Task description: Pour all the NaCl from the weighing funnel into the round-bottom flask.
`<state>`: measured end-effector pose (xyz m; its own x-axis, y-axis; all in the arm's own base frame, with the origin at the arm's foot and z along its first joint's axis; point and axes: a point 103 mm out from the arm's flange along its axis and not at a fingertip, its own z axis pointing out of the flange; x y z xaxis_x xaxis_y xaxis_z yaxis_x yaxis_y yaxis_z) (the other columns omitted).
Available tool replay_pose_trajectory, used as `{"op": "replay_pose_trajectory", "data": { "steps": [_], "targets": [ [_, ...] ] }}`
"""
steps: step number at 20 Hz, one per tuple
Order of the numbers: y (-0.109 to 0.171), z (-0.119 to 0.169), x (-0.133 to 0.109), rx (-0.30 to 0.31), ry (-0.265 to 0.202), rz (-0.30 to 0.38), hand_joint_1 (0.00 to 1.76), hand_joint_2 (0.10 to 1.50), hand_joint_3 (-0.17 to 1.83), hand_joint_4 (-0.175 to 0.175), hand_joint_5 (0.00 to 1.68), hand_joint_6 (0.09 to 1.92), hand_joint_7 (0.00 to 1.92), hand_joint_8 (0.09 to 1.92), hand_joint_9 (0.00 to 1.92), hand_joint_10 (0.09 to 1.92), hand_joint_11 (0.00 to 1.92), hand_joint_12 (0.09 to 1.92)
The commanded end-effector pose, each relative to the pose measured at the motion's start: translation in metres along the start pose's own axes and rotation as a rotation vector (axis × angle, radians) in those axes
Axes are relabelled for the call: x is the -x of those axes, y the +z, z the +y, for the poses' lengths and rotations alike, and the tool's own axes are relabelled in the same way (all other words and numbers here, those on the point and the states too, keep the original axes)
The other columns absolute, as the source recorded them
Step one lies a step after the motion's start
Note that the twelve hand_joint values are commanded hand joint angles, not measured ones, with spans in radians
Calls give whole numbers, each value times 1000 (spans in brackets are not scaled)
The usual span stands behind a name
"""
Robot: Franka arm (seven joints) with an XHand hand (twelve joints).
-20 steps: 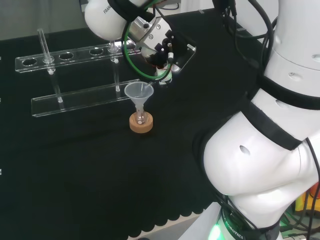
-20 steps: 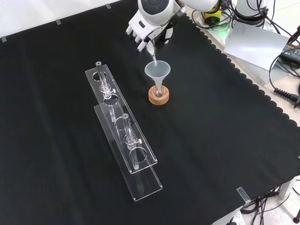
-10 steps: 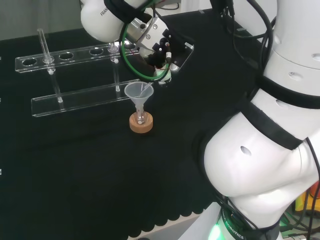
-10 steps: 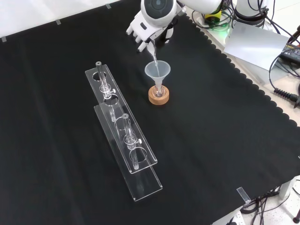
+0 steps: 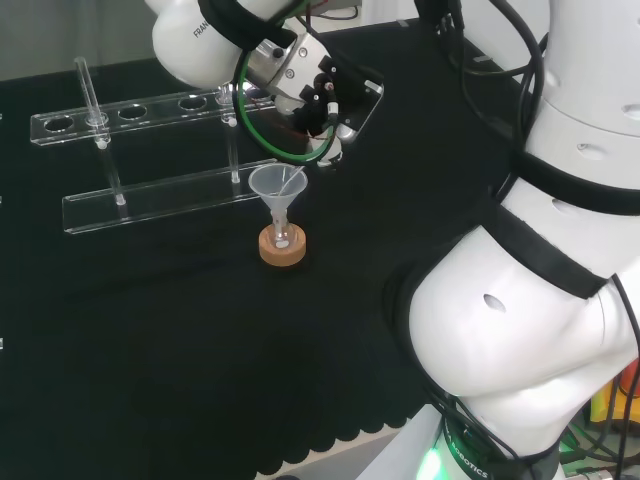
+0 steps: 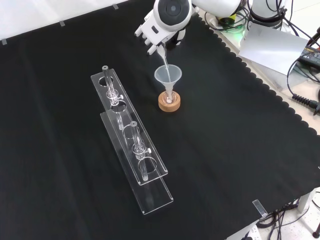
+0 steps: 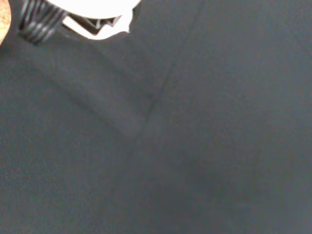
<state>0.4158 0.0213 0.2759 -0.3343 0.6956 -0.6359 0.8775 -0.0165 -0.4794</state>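
A small round-bottom flask (image 6: 169,99) stands on a cork ring (image 6: 169,105) (image 5: 282,250) mid-bench, with a frosted plastic funnel (image 6: 167,75) (image 5: 277,183) in its neck. The hand (image 6: 155,31) (image 5: 318,98) hovers just above and beyond the funnel in the front view, its fingers curled on a thin clear weighing funnel (image 6: 163,57). This is tilted steeply, its tip down inside the plastic funnel's mouth. Something whitish shows low in the flask (image 5: 283,240). In the wrist view a blurred white part of the hand (image 7: 97,9) hangs over black cloth.
A long clear plastic tube rack (image 6: 130,145) (image 5: 150,190) with a few glass tubes stands left of the flask in the front view. The cloth's scalloped edge (image 6: 260,80) runs along the right, with cables and a grey sheet beyond.
The hand has risen a little and turned, so the weighing funnel now stands steeper over the plastic funnel. Flask, ring and rack have not moved.
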Motion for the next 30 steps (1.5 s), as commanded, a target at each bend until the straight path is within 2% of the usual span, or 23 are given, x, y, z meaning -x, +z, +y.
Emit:
{"op": "replay_pose_trajectory", "data": {
  "steps": [1, 5, 9, 16, 30],
  "targets": [
    [-2, 0, 1, -16, 3, -14, 1095, 660, 748, 175, 1164, 909, 1151, 621, 1181, 370, 843, 1082],
    [-3, 0, 0, -20, 1, -27, 1095, 660, 748, 175, 1164, 907, 1146, 620, 1179, 367, 840, 1082],
    [-9, -2, 0, 6, -3, -48, 1095, 660, 747, 175, 1165, 906, 1144, 620, 1178, 364, 838, 1081],
    [-19, -2, -3, -37, 1, -107, 1095, 660, 746, 175, 1165, 905, 1143, 622, 1178, 361, 836, 1082],
    [-31, -1, -5, -71, 14, -203, 1095, 660, 744, 175, 1167, 901, 1128, 620, 1172, 354, 821, 1086]
  ]
}}
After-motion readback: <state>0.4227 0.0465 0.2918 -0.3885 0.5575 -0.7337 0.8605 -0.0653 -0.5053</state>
